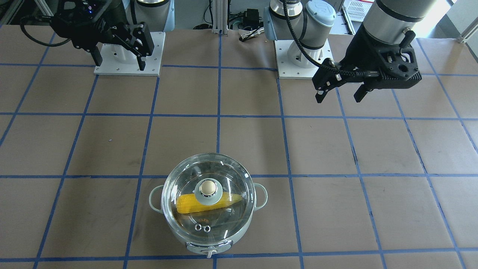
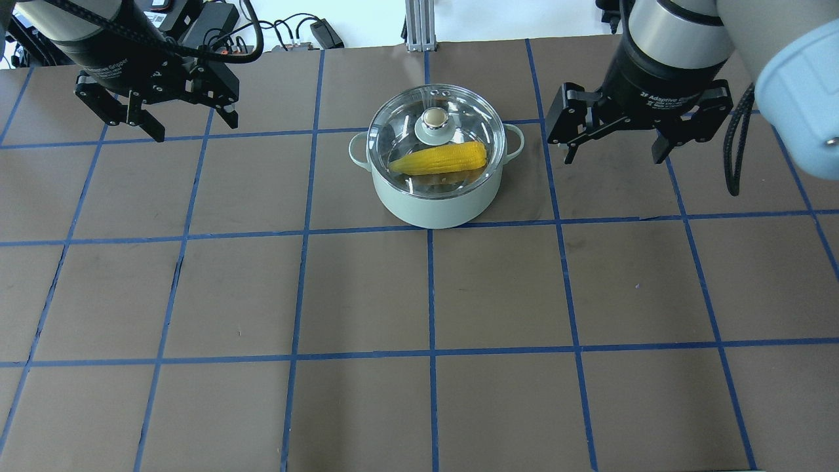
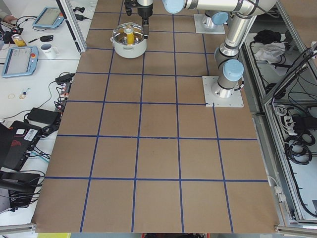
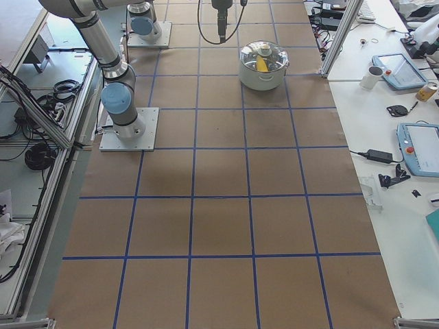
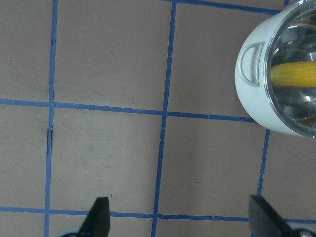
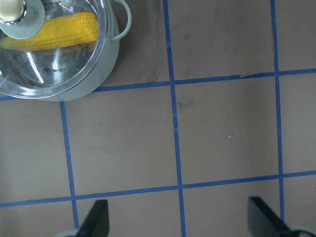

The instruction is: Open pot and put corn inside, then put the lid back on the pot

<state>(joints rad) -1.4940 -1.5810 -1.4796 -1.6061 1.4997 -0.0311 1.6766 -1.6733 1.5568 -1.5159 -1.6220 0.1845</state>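
Note:
The pale mint-green pot (image 2: 432, 206) stands at the table's far middle with the clear glass lid (image 2: 459, 115) seated on it. The yellow corn (image 2: 439, 158) lies inside, visible through the glass. The front view shows the pot (image 1: 209, 244), the lid (image 1: 224, 175) and the corn (image 1: 186, 204). My left gripper (image 2: 196, 130) is open and empty, raised well to the pot's left. My right gripper (image 2: 613, 159) is open and empty, raised to the pot's right. The left wrist view shows the pot (image 5: 254, 106) and the corn (image 5: 294, 74). The right wrist view shows the corn (image 6: 54, 32).
The table is brown paper with a blue tape grid (image 2: 430, 295). The two arm base plates (image 1: 129, 56) (image 1: 302, 59) sit at the robot's side. Cables and a power supply (image 2: 321, 29) lie beyond the far edge.

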